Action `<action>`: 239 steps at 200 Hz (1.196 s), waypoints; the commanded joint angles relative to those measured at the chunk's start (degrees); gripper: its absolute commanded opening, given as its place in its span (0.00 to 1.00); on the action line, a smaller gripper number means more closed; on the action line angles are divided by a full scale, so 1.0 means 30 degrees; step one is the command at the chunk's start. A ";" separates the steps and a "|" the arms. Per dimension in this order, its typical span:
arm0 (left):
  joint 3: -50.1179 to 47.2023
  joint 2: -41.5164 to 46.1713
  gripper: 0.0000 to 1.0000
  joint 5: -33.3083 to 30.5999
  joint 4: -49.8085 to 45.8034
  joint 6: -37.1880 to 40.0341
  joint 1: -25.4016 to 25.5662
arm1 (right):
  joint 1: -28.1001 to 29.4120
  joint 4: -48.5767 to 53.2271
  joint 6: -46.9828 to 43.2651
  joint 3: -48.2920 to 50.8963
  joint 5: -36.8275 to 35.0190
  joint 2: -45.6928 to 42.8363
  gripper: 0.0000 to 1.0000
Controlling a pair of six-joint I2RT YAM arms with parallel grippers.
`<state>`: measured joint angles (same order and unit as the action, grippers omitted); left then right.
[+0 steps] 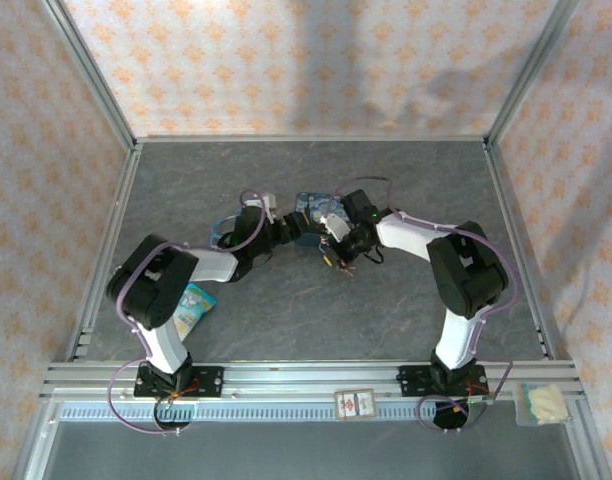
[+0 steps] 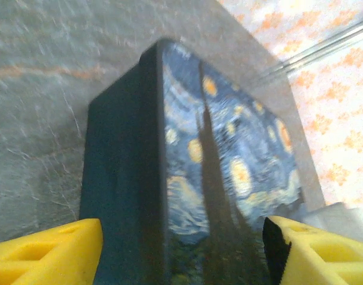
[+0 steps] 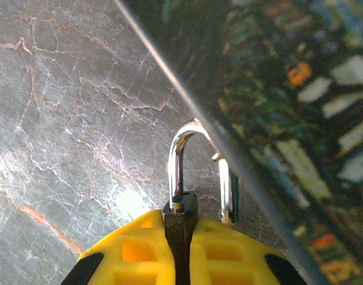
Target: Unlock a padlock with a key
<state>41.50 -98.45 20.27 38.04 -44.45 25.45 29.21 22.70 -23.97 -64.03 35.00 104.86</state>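
Top view: both arms are bent inward over the table (image 1: 316, 320) and meet at its middle. The left gripper (image 1: 289, 229) and right gripper (image 1: 335, 250) are placed close on either side of a blue painted tin (image 1: 310, 205). The padlock is too small to be made out here.

Left wrist view: the tin (image 2: 199, 172) is seen standing between the two yellow fingers (image 2: 51, 249) of the left gripper (image 2: 184, 252). The fingers are spread wide, one at each side of the tin. Whether they press on it cannot be told.

Right wrist view: one leg of the padlock's shackle is clamped between the closed yellow fingers (image 3: 229, 249) of the right gripper (image 3: 180, 221). The silver shackle (image 3: 190, 129) is seen projecting beyond the fingertips, its bend lying against the tin's edge (image 3: 241, 172). Whether the shackle is latched cannot be told.
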 commanded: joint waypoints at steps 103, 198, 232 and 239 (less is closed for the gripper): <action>-0.5367 0.2709 0.41 -0.2707 0.7191 -0.6192 0.2821 | 0.0165 -0.2241 0.2305 0.0938 0.1920 -0.0299 0.00; -0.4623 -0.4051 0.38 -0.3741 1.3907 -0.9610 0.3898 | 0.0239 -0.2297 0.2250 0.0821 0.2538 -0.0085 0.00; -0.3951 -0.4843 0.37 -0.3687 1.3950 -0.9582 0.4024 | 0.0227 -0.2266 0.2245 0.0814 0.2564 -0.0058 0.00; -0.3809 -0.5000 0.36 -0.3637 1.3950 -0.9640 0.4053 | 0.0244 -0.2289 0.2239 0.0808 0.2609 -0.0030 0.00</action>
<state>27.79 -112.29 10.17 74.76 -72.12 37.15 29.21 15.57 -17.76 -62.30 40.99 104.62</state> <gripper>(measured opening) 0.368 0.087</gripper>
